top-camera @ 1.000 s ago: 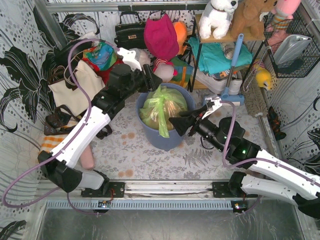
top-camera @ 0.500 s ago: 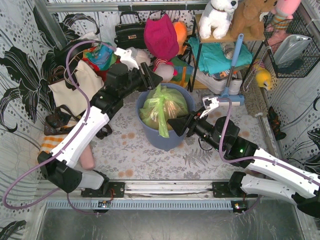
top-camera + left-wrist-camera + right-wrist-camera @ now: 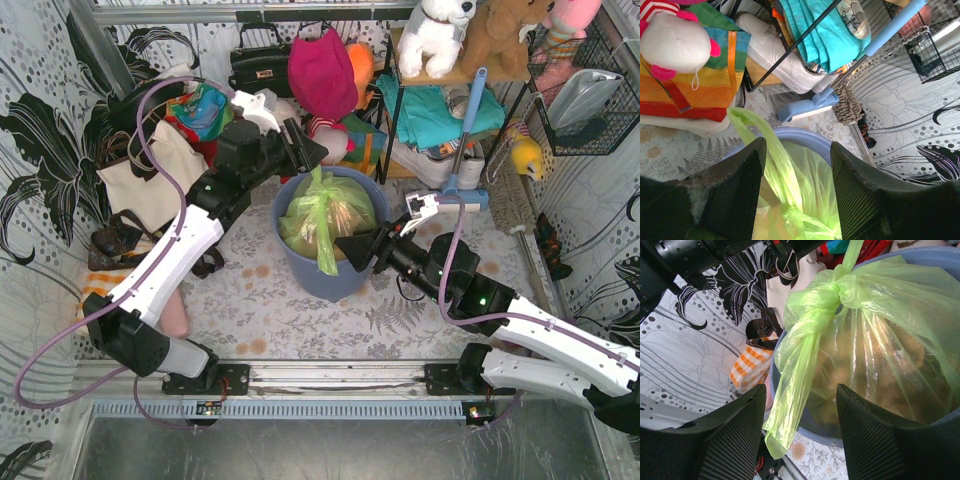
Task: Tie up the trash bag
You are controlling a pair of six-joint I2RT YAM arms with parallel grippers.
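left gripper [image 3: 313,150] hangs over the trash bag's [image 3: 325,213] far-left side, jaws apart. right gripper [image 3: 346,246] faces its right side, likewise released.

From above, the bin [image 3: 300,275] is hiding the lower part of the trash bag [image 3: 330,215] from me. The left wrist view's bottom edge is cutting the bag off partway down, and the right wrist view's right edge is cutting off the bin.
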